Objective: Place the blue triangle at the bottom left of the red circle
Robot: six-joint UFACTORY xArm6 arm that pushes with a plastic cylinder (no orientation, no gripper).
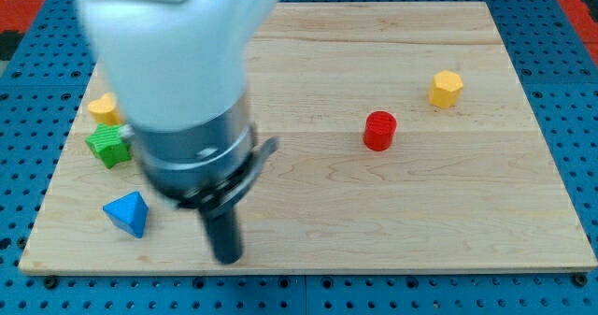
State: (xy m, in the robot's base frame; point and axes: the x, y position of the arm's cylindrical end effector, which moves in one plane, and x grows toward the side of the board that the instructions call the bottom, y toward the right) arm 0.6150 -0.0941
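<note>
Camera view: a white and grey robot arm [173, 81] is looming over the view's left half of a pale wooden board [374, 212], which is lying on a blue pegboard table [561, 72]. The arm is carrying no claw at all, only a straight dark rod, so there is nothing spread, pressed together or pinching. My tip [227, 257] is moving near the board's bottom edge, touching no block.

The blue triangle [127, 212] is sitting to the view's left of my tip, close by but apart from it, and a little higher in the view, near the board's bottom left corner. The red circle [379, 130], a short round block, is standing well apart from it on the view's right half of the board, about mid-height. The triangle is therefore lying far to the left of and below the red circle.

A green block [109, 145], its shape hard to make out, is sitting above the blue triangle near the board's left edge, just beside the arm's grey body. A yellow block [103, 107] is showing just above the green one, partly hidden behind the arm. A second yellow block, six-sided [447, 89], is standing up and to the right of the red circle, near the board's right edge.
</note>
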